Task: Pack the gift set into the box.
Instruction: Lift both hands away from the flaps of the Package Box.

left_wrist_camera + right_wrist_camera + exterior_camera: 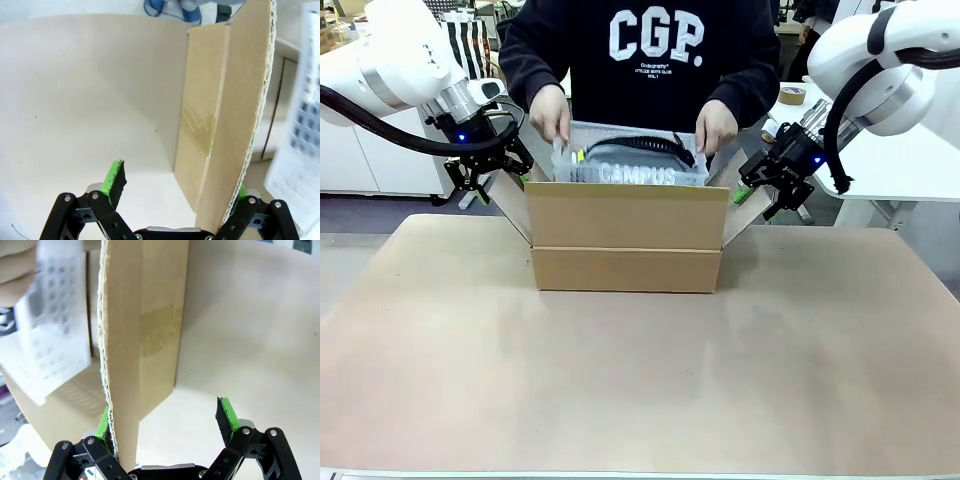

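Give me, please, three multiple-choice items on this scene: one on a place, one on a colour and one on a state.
1. Where is the gift set?
A. In the person's hands at the open box's mouth.
B. Flat on the floor.
C. On a shelf.

2. What colour are the gripper pads?
A. Red.
B. Green.
C. Blue.

3. How does the left gripper stand?
A. Shut on the gift set.
B. Shut on nothing.
C. Open, a box flap between its fingers.

Key: 1 A, both hands hold it there; 2 B, the pads show green; 3 C, a wide gap holds the flap's edge.
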Motion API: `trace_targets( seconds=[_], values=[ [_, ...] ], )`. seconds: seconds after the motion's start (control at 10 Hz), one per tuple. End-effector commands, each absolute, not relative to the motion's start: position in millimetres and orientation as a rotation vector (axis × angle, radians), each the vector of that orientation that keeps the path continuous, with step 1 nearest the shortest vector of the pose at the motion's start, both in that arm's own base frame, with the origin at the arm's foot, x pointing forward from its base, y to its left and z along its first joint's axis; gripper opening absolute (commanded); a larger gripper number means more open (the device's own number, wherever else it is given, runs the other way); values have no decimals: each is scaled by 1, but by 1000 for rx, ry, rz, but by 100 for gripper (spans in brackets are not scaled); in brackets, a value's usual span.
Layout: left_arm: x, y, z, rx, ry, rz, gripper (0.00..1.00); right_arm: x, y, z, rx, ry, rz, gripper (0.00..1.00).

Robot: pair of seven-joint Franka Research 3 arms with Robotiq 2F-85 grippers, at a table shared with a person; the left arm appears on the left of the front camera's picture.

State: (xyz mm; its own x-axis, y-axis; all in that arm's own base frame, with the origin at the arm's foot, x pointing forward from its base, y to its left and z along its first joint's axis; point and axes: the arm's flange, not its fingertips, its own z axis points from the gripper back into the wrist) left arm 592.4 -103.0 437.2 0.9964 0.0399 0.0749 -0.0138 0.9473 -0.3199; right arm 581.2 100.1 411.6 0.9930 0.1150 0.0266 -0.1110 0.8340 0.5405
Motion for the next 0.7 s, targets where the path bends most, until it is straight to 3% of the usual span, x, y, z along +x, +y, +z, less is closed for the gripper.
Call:
trace_targets(
  seconds=[0.0,0.6],
  values=[
    [591,-103,437,-312,-78,39,100,583,101,414,556,4,130,100],
    [591,-103,437,-312,-78,39,100,583,101,414,556,4,130,100]
  ],
)
